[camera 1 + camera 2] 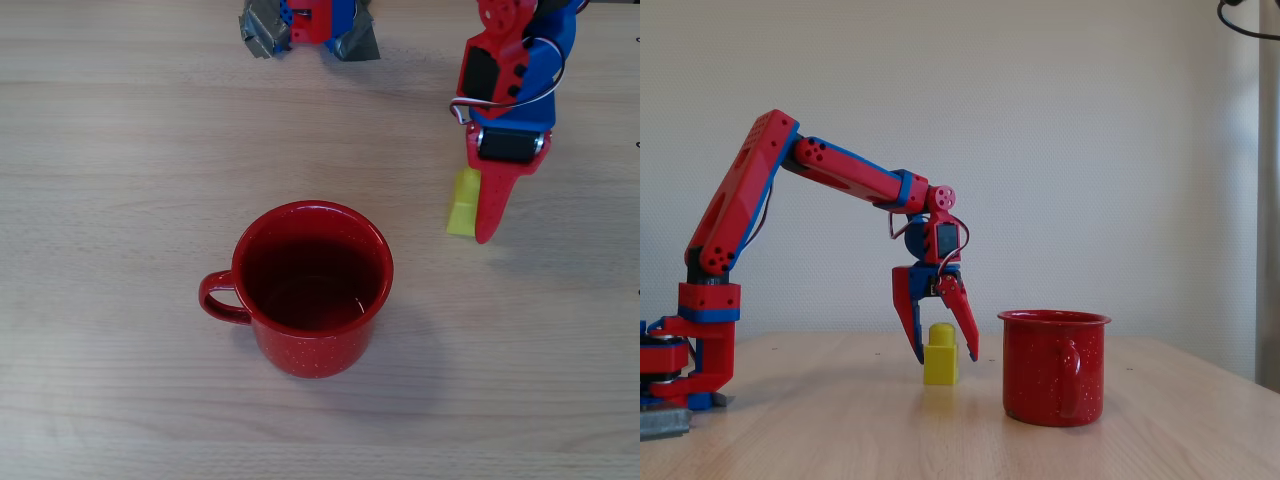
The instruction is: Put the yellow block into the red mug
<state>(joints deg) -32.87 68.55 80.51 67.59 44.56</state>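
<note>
Red mug point(1054, 367) stands beside yellow block point(940, 354), fingers point(962, 325) straddling block.

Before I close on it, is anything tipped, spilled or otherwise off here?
Nothing stands out. The yellow block stands upright on the table, stud up, between the fingers of the open gripper. The red mug stands upright beside it, apart from it, with nothing visible inside in the overhead view.
</note>
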